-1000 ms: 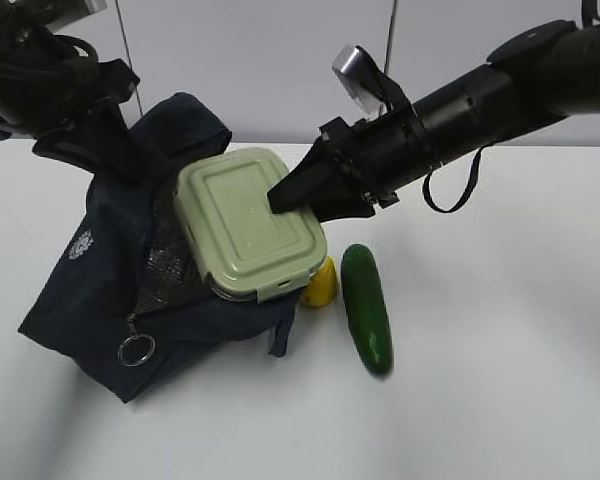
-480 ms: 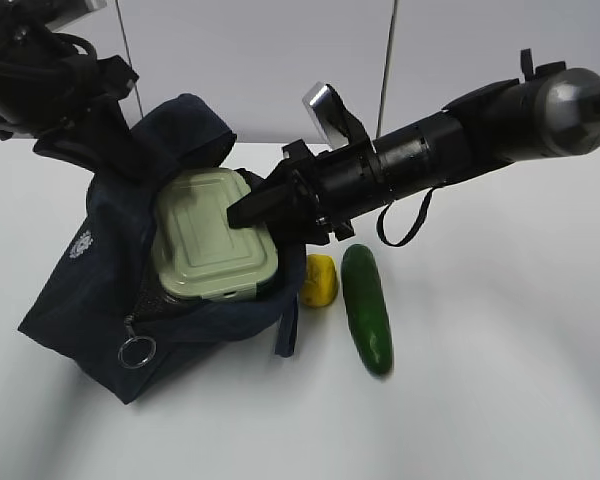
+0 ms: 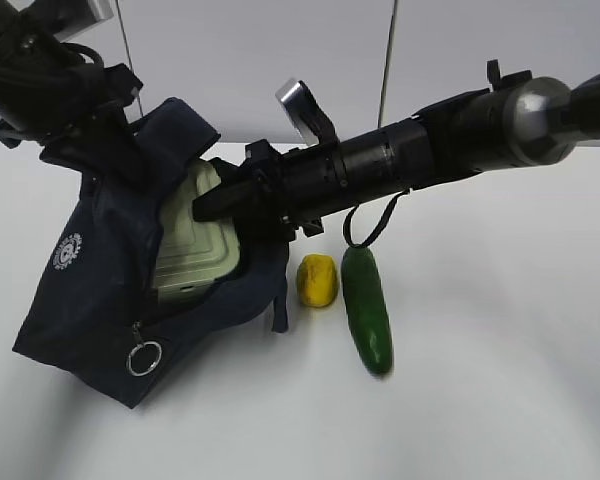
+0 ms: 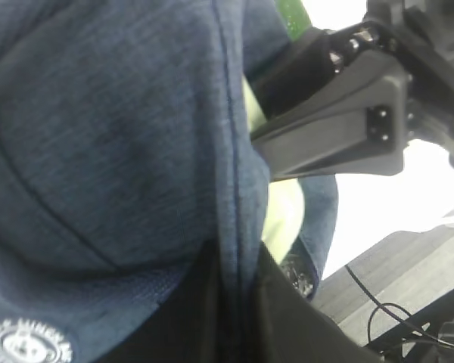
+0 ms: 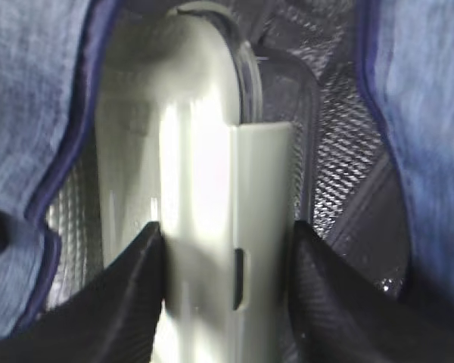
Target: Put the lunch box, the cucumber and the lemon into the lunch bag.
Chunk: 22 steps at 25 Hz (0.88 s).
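Note:
The navy lunch bag [image 3: 95, 290] stands at the left, its mouth held open. My left gripper [image 4: 238, 291] is shut on the bag's top edge [image 4: 231, 151]. My right gripper [image 3: 212, 205] is shut on the sage-green lunch box [image 3: 190, 245], which stands on edge mostly inside the bag. In the right wrist view the box [image 5: 200, 189] sits between my fingers [image 5: 129, 287] against the silver lining [image 5: 340, 151]. The yellow lemon [image 3: 317, 280] and the dark green cucumber [image 3: 366, 308] lie on the table right of the bag.
The zipper's metal ring pull [image 3: 143, 358] hangs at the bag's front. A round white logo [image 3: 68, 251] is on its side. The white table [image 3: 500, 350] stretches to the right of the cucumber. A white wall stands behind.
My right arm has pushed the lunch box leftward and down from atop the bag's mouth into the bag. The box has tipped onto its edge. The bag has shifted slightly.

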Available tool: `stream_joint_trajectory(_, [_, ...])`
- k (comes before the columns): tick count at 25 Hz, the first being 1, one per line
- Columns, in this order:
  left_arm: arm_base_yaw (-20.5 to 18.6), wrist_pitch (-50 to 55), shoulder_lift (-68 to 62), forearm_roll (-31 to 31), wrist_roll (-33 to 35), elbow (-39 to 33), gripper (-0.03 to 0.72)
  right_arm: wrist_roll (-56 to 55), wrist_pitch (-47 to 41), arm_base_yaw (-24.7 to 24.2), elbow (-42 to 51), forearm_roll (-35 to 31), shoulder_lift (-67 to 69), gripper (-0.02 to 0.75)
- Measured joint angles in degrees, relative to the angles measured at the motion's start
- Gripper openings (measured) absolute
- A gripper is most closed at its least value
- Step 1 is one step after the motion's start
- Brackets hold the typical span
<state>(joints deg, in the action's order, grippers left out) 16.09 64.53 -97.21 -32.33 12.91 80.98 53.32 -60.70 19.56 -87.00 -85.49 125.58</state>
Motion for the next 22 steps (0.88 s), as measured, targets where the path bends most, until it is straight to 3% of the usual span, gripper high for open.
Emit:
stream_joint_trajectory(12, [-0.2,0.0,-0.6,-3.8,2.8,0.0,0.018,2.2,6.8,4.3,0.0,-1.9,0.4,0.357])
stream_joint_trajectory(22, [-0.2,0.3,-0.6,-4.3,3.6,0.0,0.018,4.9,7.8,7.5,-0.1,-7.9,3.7,0.357])
